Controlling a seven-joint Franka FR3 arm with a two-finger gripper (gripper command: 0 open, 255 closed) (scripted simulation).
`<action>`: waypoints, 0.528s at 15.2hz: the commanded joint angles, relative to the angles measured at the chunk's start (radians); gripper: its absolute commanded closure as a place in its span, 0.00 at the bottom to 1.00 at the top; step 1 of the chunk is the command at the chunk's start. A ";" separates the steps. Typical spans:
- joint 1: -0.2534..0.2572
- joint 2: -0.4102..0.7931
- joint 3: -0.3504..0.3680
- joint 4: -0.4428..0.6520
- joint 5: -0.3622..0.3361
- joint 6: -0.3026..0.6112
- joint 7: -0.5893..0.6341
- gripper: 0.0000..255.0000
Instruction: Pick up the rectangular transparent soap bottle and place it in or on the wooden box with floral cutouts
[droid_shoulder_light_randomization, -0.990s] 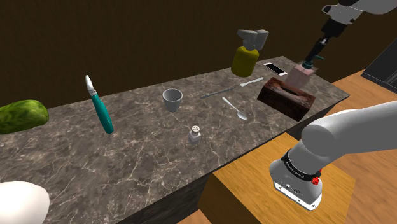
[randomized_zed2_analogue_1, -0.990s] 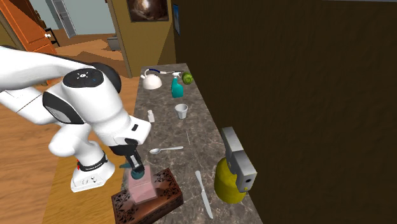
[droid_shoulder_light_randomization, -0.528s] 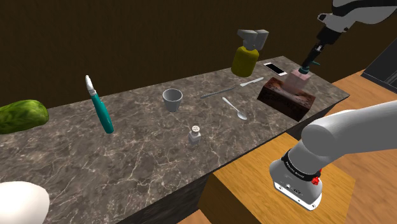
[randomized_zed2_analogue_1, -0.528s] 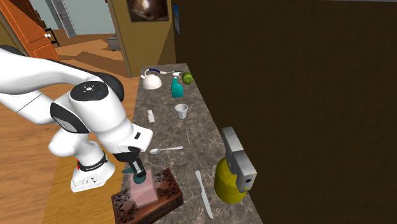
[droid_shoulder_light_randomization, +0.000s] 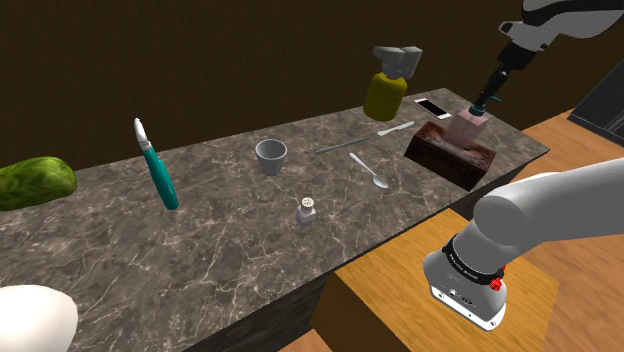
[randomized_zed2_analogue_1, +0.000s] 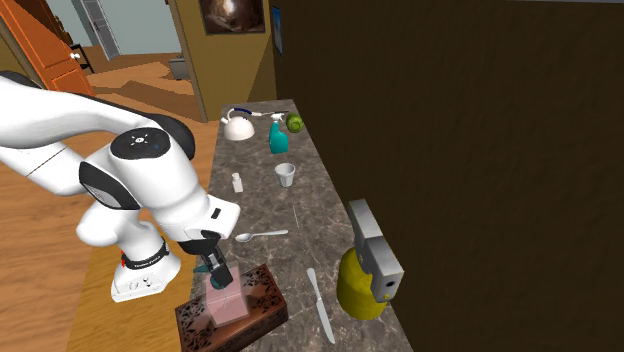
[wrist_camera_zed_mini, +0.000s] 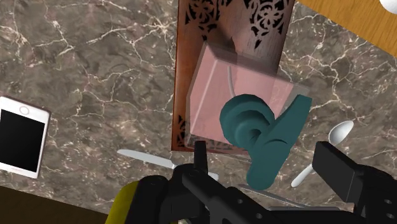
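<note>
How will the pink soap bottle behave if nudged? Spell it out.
The pink rectangular transparent soap bottle probably tips easily: tall, teal pump on top, standing on the brown carved wooden box. Flat sides likely won't roll; smooth walls may slip.

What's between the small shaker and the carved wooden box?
One spoon lies on the counter between the shaker and the wooden box; the rest of that stretch is bare. The shoulder view shows it.

I am in a home — kitchen-like, by the look of it. A long marble-patterned surface (droid_shoulder_light_randomization: 230, 250) runs along a dark wall (randomized_zed2_analogue_1: 450, 150) and carries a kettle (randomized_zed2_analogue_1: 237, 127), a cup (droid_shoulder_light_randomization: 271, 156), a spoon (droid_shoulder_light_randomization: 370, 171), a knife (randomized_zed2_analogue_1: 320, 305) and a phone (wrist_camera_zed_mini: 19, 143). The floor (randomized_zed2_analogue_1: 50, 310) is wood — a framed picture (randomized_zed2_analogue_1: 232, 14) hangs near an orange door (randomized_zed2_analogue_1: 45, 40).
</note>
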 joint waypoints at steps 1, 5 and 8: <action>0.000 0.000 0.000 0.000 0.000 0.000 0.000 0.00; 0.001 -0.007 0.011 0.060 0.005 -0.068 0.000 0.00; 0.003 -0.009 0.019 0.119 0.009 -0.128 -0.001 0.00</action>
